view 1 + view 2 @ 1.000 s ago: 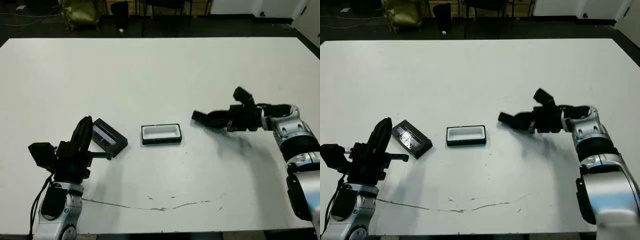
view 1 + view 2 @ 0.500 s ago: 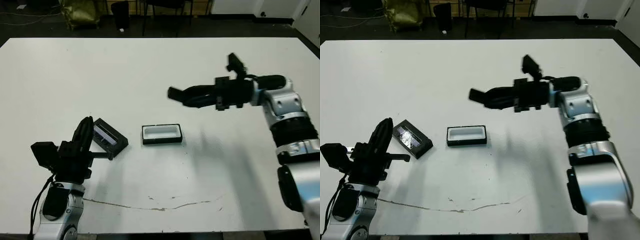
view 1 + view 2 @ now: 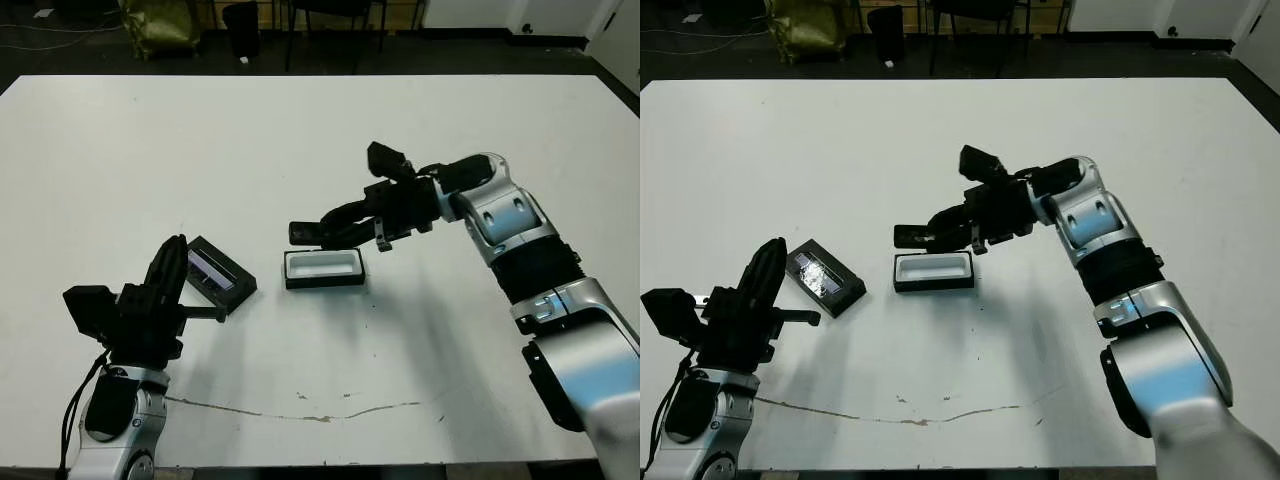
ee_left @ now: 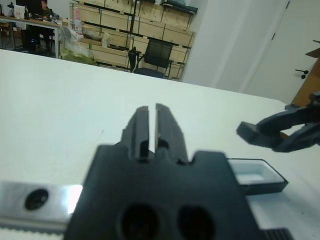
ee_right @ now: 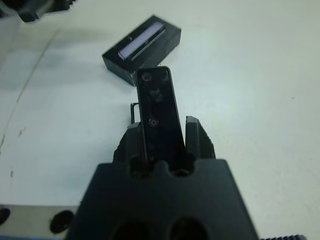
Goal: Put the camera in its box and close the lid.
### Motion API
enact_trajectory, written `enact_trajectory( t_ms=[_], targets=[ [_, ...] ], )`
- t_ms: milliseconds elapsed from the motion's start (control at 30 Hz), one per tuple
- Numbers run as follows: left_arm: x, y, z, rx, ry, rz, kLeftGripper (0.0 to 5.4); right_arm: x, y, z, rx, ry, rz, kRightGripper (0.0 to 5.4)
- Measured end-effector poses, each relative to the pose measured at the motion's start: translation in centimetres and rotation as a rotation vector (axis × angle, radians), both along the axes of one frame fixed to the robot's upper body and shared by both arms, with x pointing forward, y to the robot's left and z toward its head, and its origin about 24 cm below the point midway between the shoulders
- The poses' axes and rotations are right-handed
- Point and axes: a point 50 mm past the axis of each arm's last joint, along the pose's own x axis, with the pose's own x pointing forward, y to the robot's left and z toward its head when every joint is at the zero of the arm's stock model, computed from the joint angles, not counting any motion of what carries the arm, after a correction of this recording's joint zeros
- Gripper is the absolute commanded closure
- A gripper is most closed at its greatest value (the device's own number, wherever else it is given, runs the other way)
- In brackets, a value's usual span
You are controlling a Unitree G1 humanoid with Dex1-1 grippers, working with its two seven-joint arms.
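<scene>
The right hand grips the camera by one end, its two fingers pressed on the bar's long sides, and holds it above the far rim of the box, at about 12 o'clock from the tray. The bar juts out well beyond the fingertips, so most of it is unsupported.

The main risk, as I judge it, is alignment: the camera is only a little shorter than the tray, so if it comes down slightly turned or tilted, one end will catch on the rim and it will sit propped rather than flat on the white lining. A grip this near the end could also let the bar pivot or slip on contact, and pushing down could shove the light box across the worktop.

The lid lies at about 9 o'clock from the box, close to the left hand, whose fingers stand nearly together with a thin gap and hold nothing.

In the right wrist view the camera covers most of the box, so the gap between them cannot be read. How far the camera hangs above the rim is uncertain from the head views too, and its screen is not visible.
</scene>
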Motion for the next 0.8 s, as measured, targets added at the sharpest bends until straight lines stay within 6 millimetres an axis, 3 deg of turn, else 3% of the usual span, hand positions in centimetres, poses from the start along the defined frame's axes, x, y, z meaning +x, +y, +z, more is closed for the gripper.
enact_trajectory(
  t_ms=[800],
  targets=[
    [-0.03, 0.04, -0.06, 0.0, -0.012, 0.004, 5.4, -0.11, 0.29, -0.17, -0.118, -0.065, -0.03, 4.94]
  ],
)
